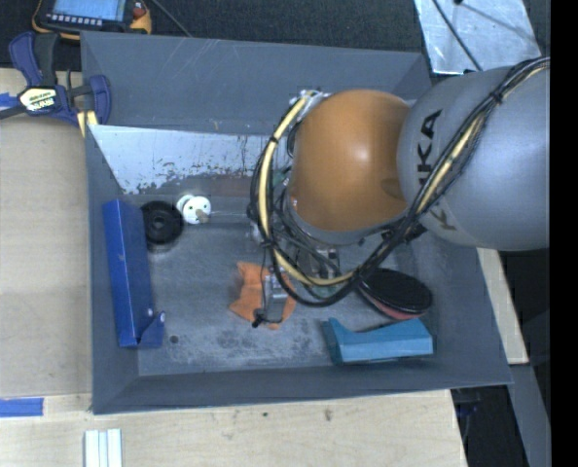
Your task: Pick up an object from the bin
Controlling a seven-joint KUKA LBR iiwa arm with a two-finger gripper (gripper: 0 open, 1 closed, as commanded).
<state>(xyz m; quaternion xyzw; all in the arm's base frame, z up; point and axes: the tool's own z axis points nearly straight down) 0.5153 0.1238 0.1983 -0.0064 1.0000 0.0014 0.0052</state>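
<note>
My gripper [270, 305] reaches down below the arm's orange dome in the middle of the bin. It is right at a small orange piece [248, 293] lying on the bin floor, and its dark tip overlaps that piece's right side. A black oval thing with a red underside [398, 294] lies just to the right of the gripper. In front of that, a blue wedge-shaped block [381, 341] rests near the bin's front wall.
A long blue bar [125, 270] lies along the left wall. A black round knob [160, 224] and a small white-and-yellow thing [194, 208] sit at the back left. The arm and its cables cover the bin's right back part.
</note>
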